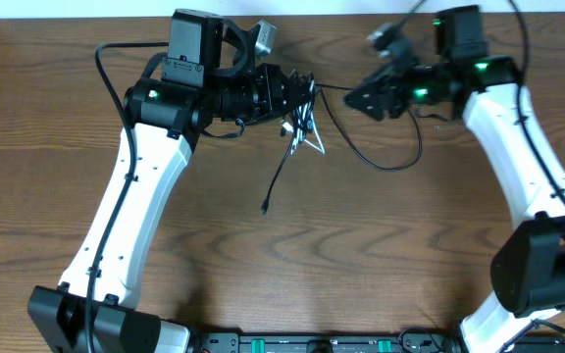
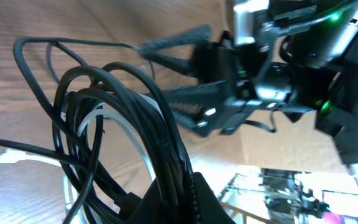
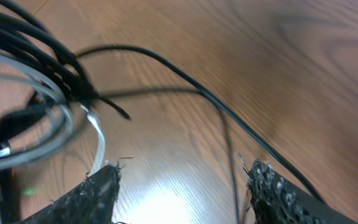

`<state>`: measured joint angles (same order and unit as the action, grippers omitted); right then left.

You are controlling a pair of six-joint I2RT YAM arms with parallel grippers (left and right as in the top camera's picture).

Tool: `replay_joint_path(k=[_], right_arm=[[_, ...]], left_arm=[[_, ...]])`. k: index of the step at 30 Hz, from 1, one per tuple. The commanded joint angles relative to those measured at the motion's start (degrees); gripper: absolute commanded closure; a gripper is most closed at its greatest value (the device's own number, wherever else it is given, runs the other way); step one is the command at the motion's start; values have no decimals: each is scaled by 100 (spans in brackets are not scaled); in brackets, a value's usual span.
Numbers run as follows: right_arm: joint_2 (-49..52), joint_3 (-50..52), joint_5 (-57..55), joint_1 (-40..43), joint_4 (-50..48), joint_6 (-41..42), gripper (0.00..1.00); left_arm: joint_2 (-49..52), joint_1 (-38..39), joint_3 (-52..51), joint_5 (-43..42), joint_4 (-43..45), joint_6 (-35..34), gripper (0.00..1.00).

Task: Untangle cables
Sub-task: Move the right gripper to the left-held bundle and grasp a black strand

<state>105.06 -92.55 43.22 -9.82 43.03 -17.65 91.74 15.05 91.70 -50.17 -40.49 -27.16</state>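
Surface is brown wood grain; both arms reach from the near edge toward 12 o'clock. Nearest of the task's things: one black cord trails from the bundle toward 7 o'clock, its plug end hanging above the wood, apart from everything else. Next out, a black loop sags from the bundle toward 4 o'clock and curves back up under the right hand. Farther on, the cables sit as a tangled bunch at about 12 o'clock, just right of centre. Left hand is closed tight on that bunch. Its wrist view shows several black coils and a white cord pinched between the fingers and fanning out above the wood. Right hand sits at 3 o'clock of the bunch, close by but apart from it. Its fingers are partly open and clamp nothing. Black strands hang above the wood across the gap between them, and the white cord hangs at 7 o'clock of that gap.
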Motion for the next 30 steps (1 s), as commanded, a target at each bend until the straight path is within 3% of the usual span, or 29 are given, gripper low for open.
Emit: replay_joint_path(k=[1, 6, 12, 21, 28, 30], right_arm=[[7, -50, -428, -334, -249, -212, 36], [9, -48, -1193, -669, -485, -662, 35], [9, -44, -1156, -852, -470, -1392, 33], [203, -39, -1156, -990, -713, -1628, 33], [490, -39, -1113, -1001, -984, -1633, 38], [490, -39, -1113, -1005, -1095, -1633, 44]], left_arm=[[-79, -20, 90, -531, 26, -125, 92], [-79, -20, 90, -597, 28, -125, 92], [-79, -20, 90, -597, 28, -125, 92], [-79, -20, 90, -595, 28, -122, 92], [-79, -22, 90, -590, 31, -105, 92], [-79, -22, 90, -570, 39, -98, 92]])
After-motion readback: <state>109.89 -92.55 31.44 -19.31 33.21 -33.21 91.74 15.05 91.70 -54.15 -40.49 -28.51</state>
